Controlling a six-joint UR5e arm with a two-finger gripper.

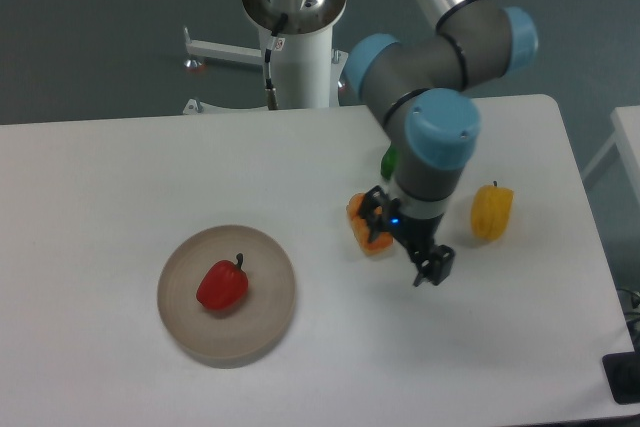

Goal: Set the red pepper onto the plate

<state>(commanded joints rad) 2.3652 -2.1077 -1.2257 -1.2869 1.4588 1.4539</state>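
Observation:
The red pepper (222, 285) is glossy with a short dark stem. It rests on the round beige-grey plate (270, 322) at the front left of the table, a little left of the plate's middle. My gripper (434, 267) hangs over the bare table to the right of the middle, far to the right of the plate. It holds nothing, and its fingers are wide apart. Nothing touches the pepper.
An orange-brown bread roll lies just left of the gripper, partly behind the wrist. A yellow pepper (492, 211) stands to its right. A green pepper (387, 161) is mostly hidden behind the arm. The robot's base column (298, 42) stands at the table's back edge.

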